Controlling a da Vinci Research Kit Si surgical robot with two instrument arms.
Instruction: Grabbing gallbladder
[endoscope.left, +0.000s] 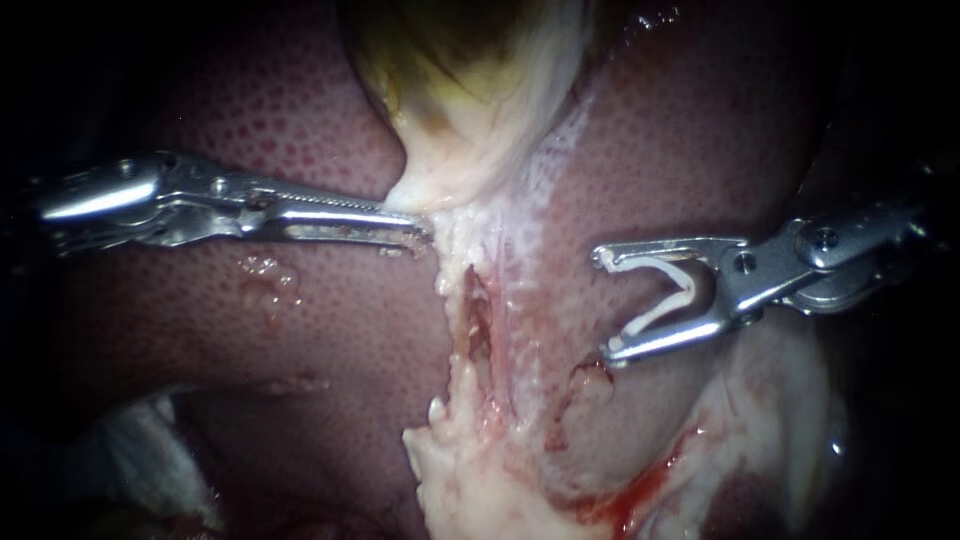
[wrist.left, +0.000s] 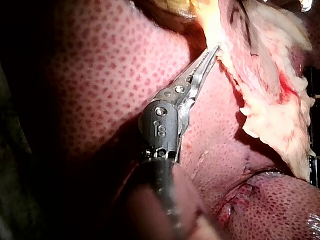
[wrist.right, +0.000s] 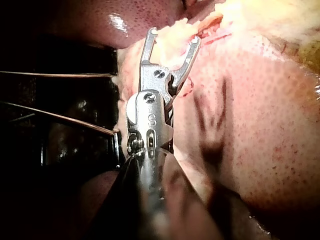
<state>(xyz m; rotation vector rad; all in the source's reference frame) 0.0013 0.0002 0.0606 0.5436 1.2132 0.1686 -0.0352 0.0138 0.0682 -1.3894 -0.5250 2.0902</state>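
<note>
Nearest the lens in the endoscope view are your two instruments, hanging over the tissue. Your left end effector (endoscope.left: 420, 225), long and toothed, reaches in from the left edge at mid-height to the centre of the frame. Its tip lies against the pale, narrowed lower end of the gallbladder (endoscope.left: 470, 90). The gallbladder fills the upper centre, yellow-green and slack, tapering down to that tip. Pale tissue laps over the tip, and the end effector has hold of it. The left wrist view shows the left end effector (wrist.left: 215, 50) from behind, with the yellow gallbladder (wrist.left: 207, 15) just ahead.

Your right end effector (endoscope.left: 603, 305) comes in from the right edge and stands right of centre, over the dotted red liver (endoscope.left: 700, 130) and well apart from the gallbladder. Its jaws are spread wide, with a white clip (endoscope.left: 688, 283) seated along their inner faces and touching both. In the right wrist view the right end effector (wrist.right: 174, 36) shows as an open fork.

Between the two end effectors a pale strip (endoscope.left: 510, 260) runs down the centre from the gallbladder's narrow end, with a raw red cleft (endoscope.left: 478, 320) in it. The strip widens into ragged white tissue (endoscope.left: 470, 480) at the lower centre. Blood (endoscope.left: 640, 495) lies to the lower right of that.
</note>
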